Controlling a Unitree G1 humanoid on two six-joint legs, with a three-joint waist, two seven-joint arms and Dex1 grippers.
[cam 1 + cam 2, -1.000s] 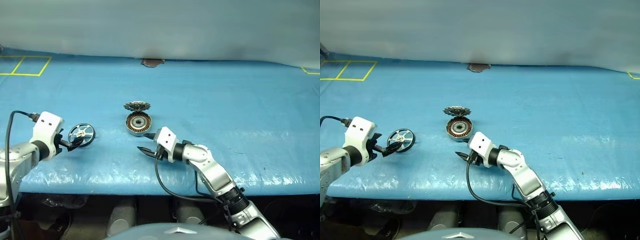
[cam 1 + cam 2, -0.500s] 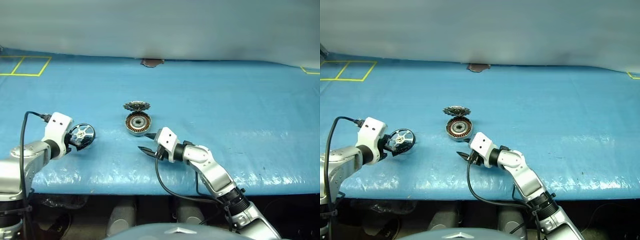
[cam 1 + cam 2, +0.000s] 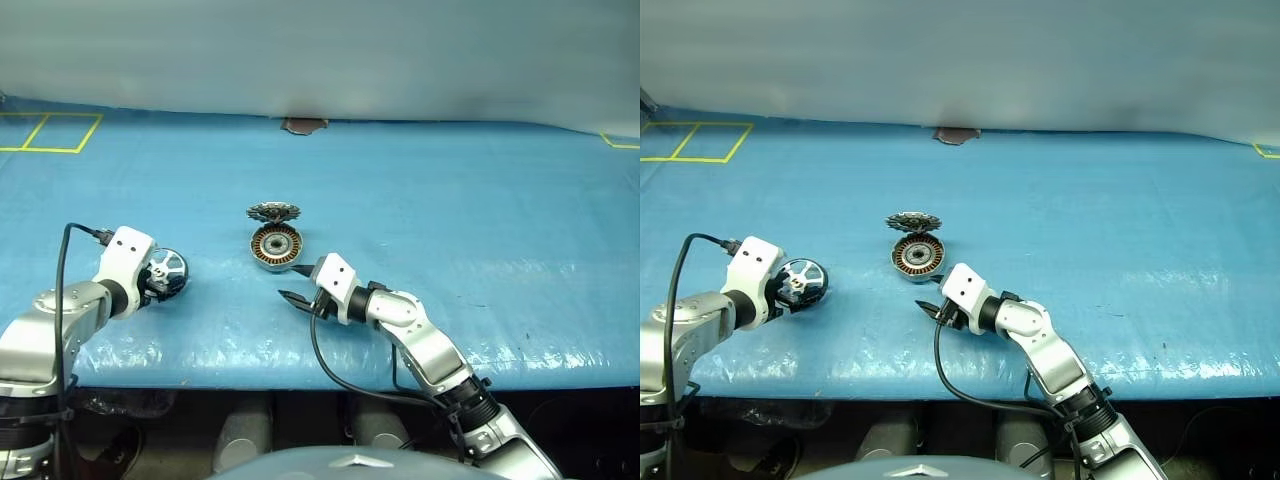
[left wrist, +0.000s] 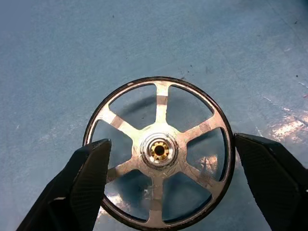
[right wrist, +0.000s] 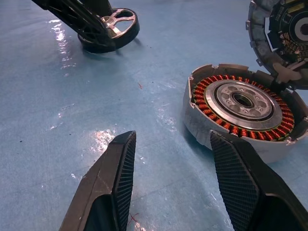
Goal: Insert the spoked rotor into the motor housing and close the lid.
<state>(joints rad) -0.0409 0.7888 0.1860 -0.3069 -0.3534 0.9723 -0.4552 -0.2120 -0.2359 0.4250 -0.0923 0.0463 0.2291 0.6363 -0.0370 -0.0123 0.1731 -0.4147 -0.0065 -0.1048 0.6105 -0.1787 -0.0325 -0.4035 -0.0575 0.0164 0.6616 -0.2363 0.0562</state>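
Rotor [image 4: 159, 151]: flat on blue sheet [image 3: 450, 220], between spread left gripper [image 4: 171, 166] fingers; left wrist view shows six spokes, brass hub. Housing [image 5: 243, 108]: mid-sheet, lid [image 5: 284, 33] tilted against its far rim. Right gripper [image 5: 175, 185]: spread, empty, near housing.

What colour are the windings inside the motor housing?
Copper-orange, around the motor housing's silver centre; clearest in the right wrist view.

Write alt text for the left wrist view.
A six-spoked silver rotor with a brass-coloured hub lies flat on a blue sheet. The left gripper straddles it, its two black fingers open on either side of the rim.
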